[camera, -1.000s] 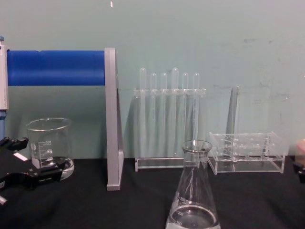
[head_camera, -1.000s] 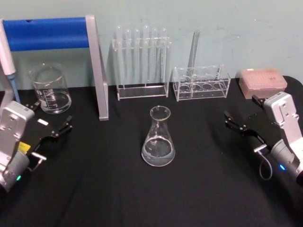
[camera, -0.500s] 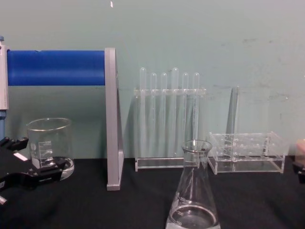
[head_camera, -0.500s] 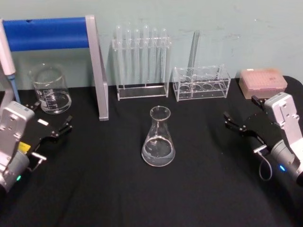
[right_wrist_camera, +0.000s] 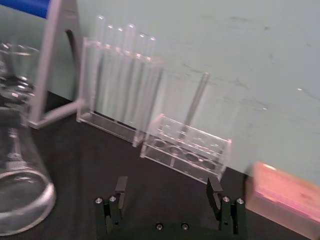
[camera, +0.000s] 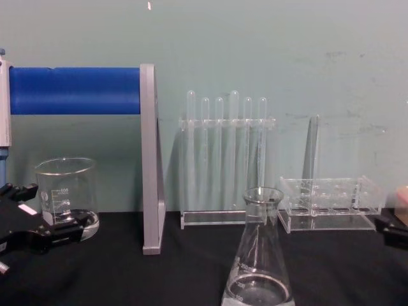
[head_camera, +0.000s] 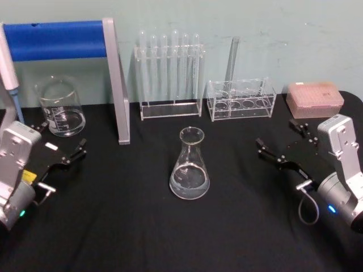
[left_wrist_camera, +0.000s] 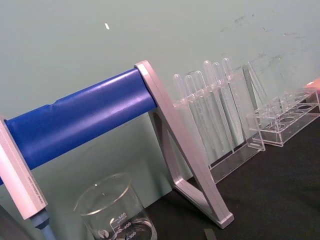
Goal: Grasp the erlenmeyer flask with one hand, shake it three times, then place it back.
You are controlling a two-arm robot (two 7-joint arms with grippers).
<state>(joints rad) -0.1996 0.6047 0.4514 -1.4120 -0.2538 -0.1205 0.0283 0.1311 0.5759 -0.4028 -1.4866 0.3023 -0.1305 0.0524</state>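
The clear glass conical flask (head_camera: 189, 169), upright at the middle of the black table (head_camera: 142, 232), is judged light, slippery and breakable, best taken at its narrow neck by the black right gripper (head_camera: 278, 136), spread and apart to its right, the left gripper (head_camera: 59, 140) being parked, spread, at the table's left.

Clear erlenmeyer flask (head_camera: 189, 170), black table (head_camera: 130, 226), blue bar (head_camera: 57, 39).

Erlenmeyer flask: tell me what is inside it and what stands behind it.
The erlenmeyer flask holds a little clear liquid at its base. Behind it, apart, stands the test tube rack. Nothing covers the flask's inside.
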